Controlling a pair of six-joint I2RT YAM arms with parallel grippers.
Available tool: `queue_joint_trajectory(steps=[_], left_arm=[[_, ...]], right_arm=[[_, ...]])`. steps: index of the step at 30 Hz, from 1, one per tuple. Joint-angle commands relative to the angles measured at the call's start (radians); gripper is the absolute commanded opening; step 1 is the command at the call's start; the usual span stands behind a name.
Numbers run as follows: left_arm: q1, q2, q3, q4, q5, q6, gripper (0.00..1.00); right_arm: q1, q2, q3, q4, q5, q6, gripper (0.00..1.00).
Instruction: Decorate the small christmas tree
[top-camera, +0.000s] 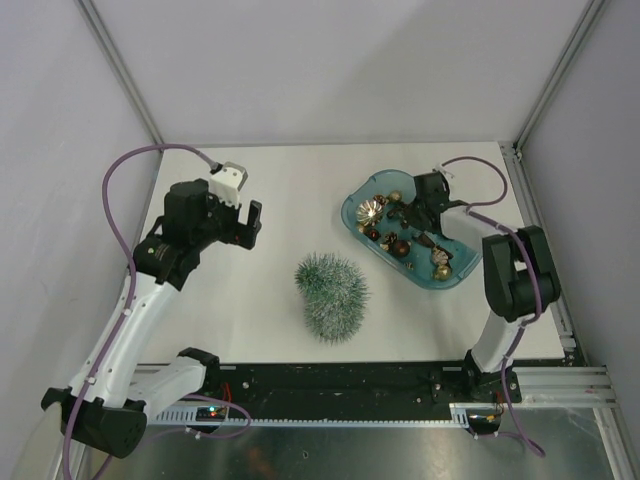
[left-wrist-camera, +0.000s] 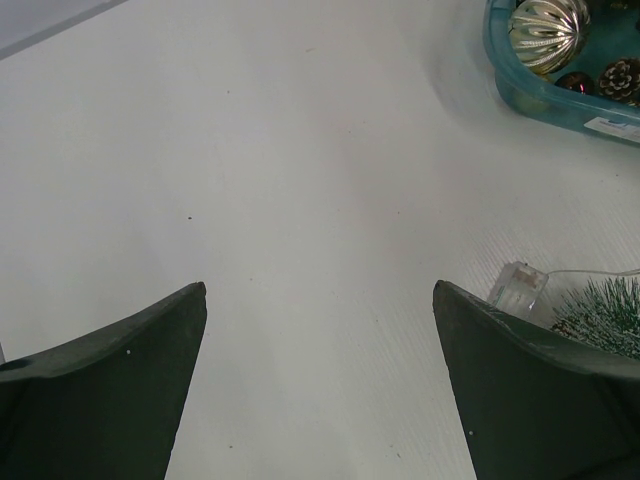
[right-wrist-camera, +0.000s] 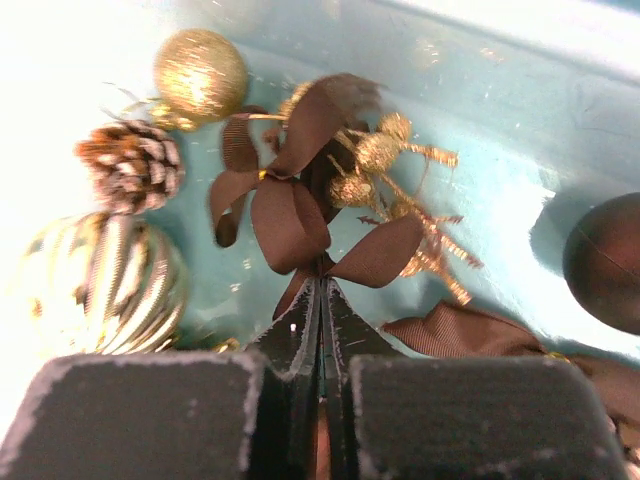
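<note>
Nearest, the right claw (right-wrist-camera: 322, 290) at lower centre pinches a brown bow (right-wrist-camera: 290, 215) in the teal tray (right-wrist-camera: 500, 120), the left claw (left-wrist-camera: 320, 300) hangs spread, and the small christmas tree (top-camera: 333, 295) mid-frame looks bare, decorating barely begun.

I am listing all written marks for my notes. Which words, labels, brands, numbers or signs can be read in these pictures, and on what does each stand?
No text can be read in any view.
White sticker on the outer wall of the teal tray, left wrist view: dark print, too blurred to read.
Nothing else shows any writing.
</note>
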Motion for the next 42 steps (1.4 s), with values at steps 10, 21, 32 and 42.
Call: queue_joint_trajectory(steps=[10,21,32,42], left_arm=[[0.006,-0.038,-0.008,0.006,0.028,-0.026,1.0],[0.006,-0.061,-0.008,0.005,0.051,-0.046,1.0],[0.006,-0.067,-0.007,0.005,0.078,-0.06,1.0],[0.006,-0.063,-0.002,0.006,0.095,-0.07,1.0]], right_arm=[[0.062,-0.597,0.038,-0.14,0.0,-0.109,0.0],[0.045,-0.987,0.075,-0.269,-0.431,-0.157,0.0],[0.07,-1.161,0.078,-0.436,-0.779,-0.232,0.0],[0.07,-1.201,0.078,-0.233,-1.068,-0.088,0.0]])
